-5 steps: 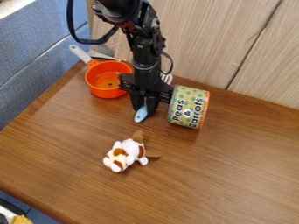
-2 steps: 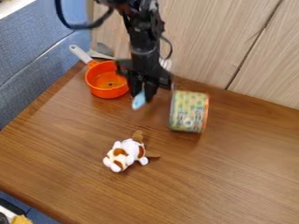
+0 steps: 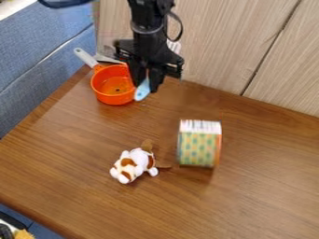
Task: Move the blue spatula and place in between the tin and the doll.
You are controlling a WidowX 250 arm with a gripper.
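Gripper (image 3: 146, 85), my end effector: fingers clamped on the blue spatula (image 3: 142, 90), its exposed end pointing downward beside the orange pot (image 3: 112, 96) (contact with the pot cannot be confirmed). Farther toward the table's near side, the tin (image 3: 198, 148) lies on its side, right of the doll (image 3: 135, 164). Its white label (image 3: 200, 126) carries dark print, too blurred for me to read.

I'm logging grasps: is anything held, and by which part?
The end effector holds the blue spatula above its rounded lower end, which pokes out below.
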